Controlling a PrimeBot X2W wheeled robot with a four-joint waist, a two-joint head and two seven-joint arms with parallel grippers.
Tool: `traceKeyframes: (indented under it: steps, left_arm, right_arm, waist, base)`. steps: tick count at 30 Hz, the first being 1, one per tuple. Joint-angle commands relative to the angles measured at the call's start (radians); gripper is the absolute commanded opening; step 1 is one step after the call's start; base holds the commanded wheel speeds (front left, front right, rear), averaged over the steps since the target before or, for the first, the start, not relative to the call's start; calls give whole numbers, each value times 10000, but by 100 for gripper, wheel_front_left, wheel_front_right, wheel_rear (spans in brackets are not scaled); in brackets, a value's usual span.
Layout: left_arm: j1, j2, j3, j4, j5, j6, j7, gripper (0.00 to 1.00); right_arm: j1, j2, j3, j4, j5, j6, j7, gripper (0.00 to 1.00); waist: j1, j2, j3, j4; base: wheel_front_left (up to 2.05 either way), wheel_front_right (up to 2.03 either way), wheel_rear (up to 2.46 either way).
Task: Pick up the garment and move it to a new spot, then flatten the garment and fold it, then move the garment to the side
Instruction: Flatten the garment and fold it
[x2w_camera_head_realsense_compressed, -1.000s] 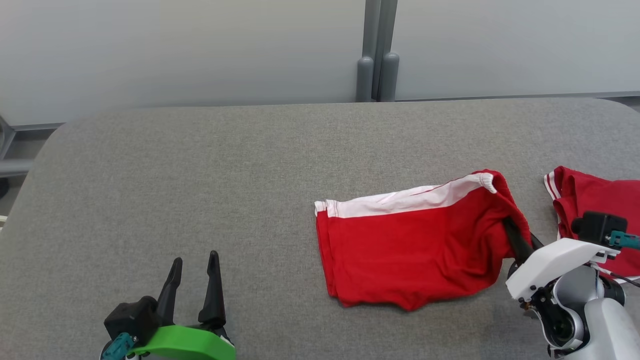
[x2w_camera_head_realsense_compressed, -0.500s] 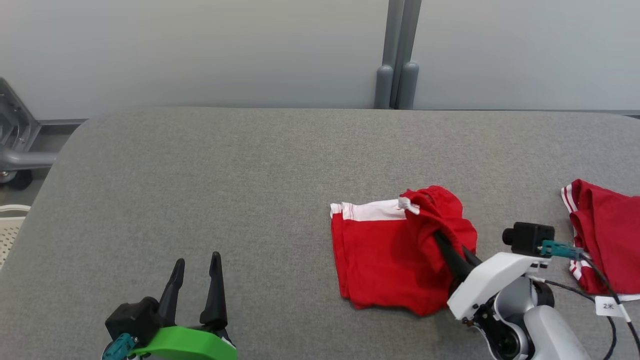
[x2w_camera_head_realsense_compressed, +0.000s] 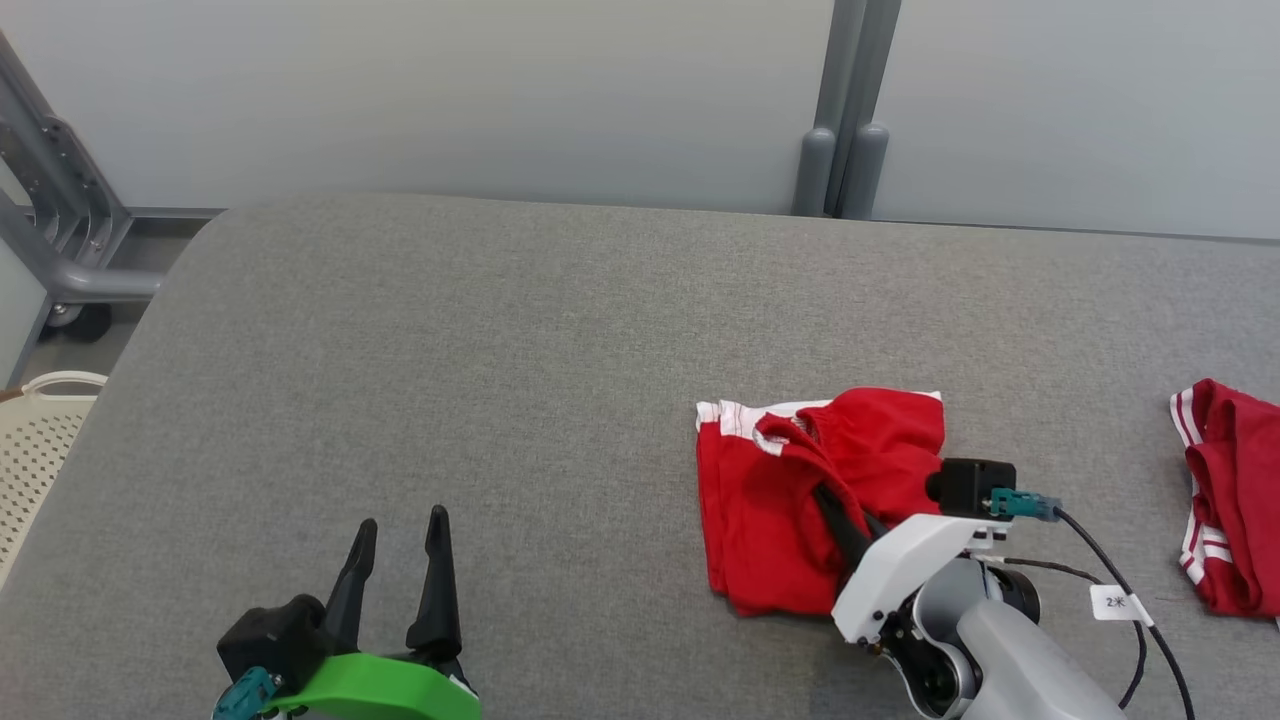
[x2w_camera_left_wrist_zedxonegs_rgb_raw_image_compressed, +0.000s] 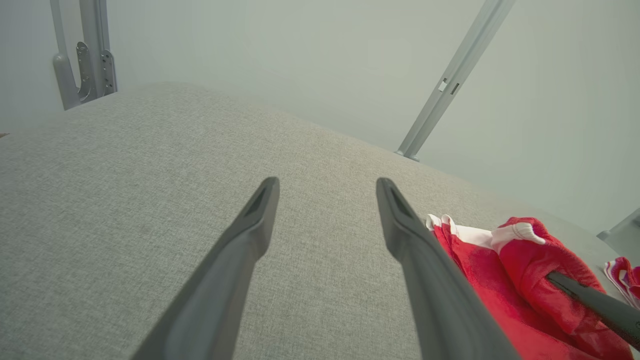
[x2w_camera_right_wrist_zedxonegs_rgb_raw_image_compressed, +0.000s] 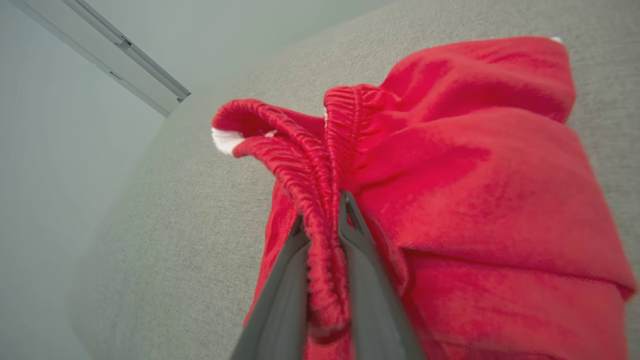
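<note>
Between your right claw (x2w_camera_right_wrist_zedxonegs_rgb_raw_image_compressed: 322, 215) tips, pinched tight: shorts (x2w_camera_head_realsense_compressed: 760, 500) waistband (x2w_camera_right_wrist_zedxonegs_rgb_raw_image_compressed: 300, 145). Lay edge onto edge; left claw (x2w_camera_head_realsense_compressed: 401, 520) stands open.

Right of the garment (x2w_camera_head_realsense_compressed: 760, 520), a second red garment (x2w_camera_head_realsense_compressed: 1225, 500) is running off-frame; folds are burying the tips of the right end effector (x2w_camera_head_realsense_compressed: 828, 500).
</note>
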Motion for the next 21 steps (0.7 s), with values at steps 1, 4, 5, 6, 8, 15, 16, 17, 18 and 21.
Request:
traceKeyframes:
  steps: [1,4,5,6,8,15,16,17,18,21]
  left_arm:
    - [-45,0,-5,38,-35,-40,-22,100]
    - [-95,-17,1,66,-40,-52,-32,100]
    - [-106,-24,-4,76,-40,-48,-35,100]
    - [-123,-36,-2,89,-38,-41,-40,100]
    - [-139,-37,1,103,-42,-50,-46,100]
    - [-125,22,65,104,-68,-20,-58,100]
    - [-119,29,75,101,-75,-8,-60,100]
    - [-116,39,83,99,-74,6,-61,100]
    - [-120,43,90,93,-77,20,-60,100]
    - [-144,50,101,76,-88,56,-63,100]
  right_arm:
    - [-260,-28,213,344,126,4,-195,0]
    - [-676,-28,747,1045,389,4,-531,0]
    - [-780,-26,931,1253,473,4,-624,0]
    - [-1032,-28,1317,1623,616,4,-850,0]
    - [-1234,-28,1729,1917,739,4,-1007,44]
    - [-1743,-32,2911,2308,390,4,-1575,100]
    - [-1732,-30,3086,2267,332,4,-1544,100]
    - [-1698,-30,3226,2179,331,4,-1488,100]
    - [-1647,-30,3377,2079,362,4,-1429,100]
    - [-1609,-30,3627,1866,264,4,-1443,100]
  waist:
    - [0,31,43,56]
    - [0,31,81,91]
    - [0,31,87,96]
    - [0,31,94,95]
    - [0,31,100,89]
    - [0,31,107,-25]
    - [0,31,103,-49]
    - [0,31,104,-74]
    - [0,31,107,-99]
    - [0,31,118,-176]
  base:
    - [0,0,0]
    - [0,0,0]
    - [0,0,0]
    - [0,0,0]
    - [0,0,0]
    - [0,0,0]
    - [0,0,0]
    - [0,0,0]
    - [0,0,0]
    - [0,0,0]
